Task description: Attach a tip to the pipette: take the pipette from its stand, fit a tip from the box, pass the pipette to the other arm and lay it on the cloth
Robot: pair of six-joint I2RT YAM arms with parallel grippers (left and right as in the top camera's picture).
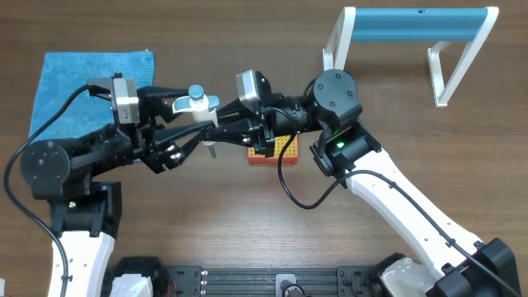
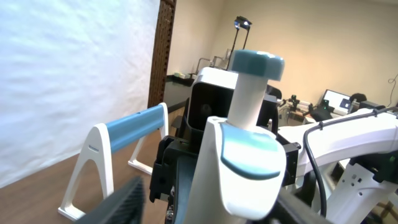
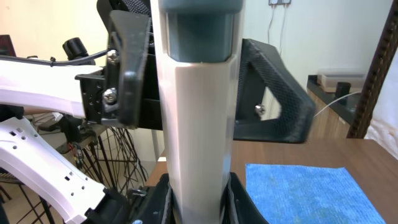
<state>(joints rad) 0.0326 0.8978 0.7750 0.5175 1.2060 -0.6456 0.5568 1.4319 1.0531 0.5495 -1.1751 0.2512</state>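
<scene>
The white pipette [image 1: 195, 101] with a blue cap hangs above the table's middle, between both grippers. A thin tip [image 1: 212, 150] sticks out at its lower end. My right gripper [image 1: 227, 125] comes in from the right and is shut on the pipette body [image 3: 196, 124], low down between its own fingers [image 3: 199, 202]. My left gripper [image 1: 183, 125] comes in from the left, and its black fingers [image 3: 130, 62] stand wide open around the body higher up, not yet touching it. In the left wrist view the pipette head [image 2: 249, 155] stands close in front, with the right gripper behind it.
The blue cloth [image 1: 91, 78] lies at the back left, below and behind the pipette [image 3: 305, 193]. An orange tip box [image 1: 276, 150] sits under the right arm's wrist. The white and blue stand [image 1: 412, 33] is at the back right [image 2: 124, 134].
</scene>
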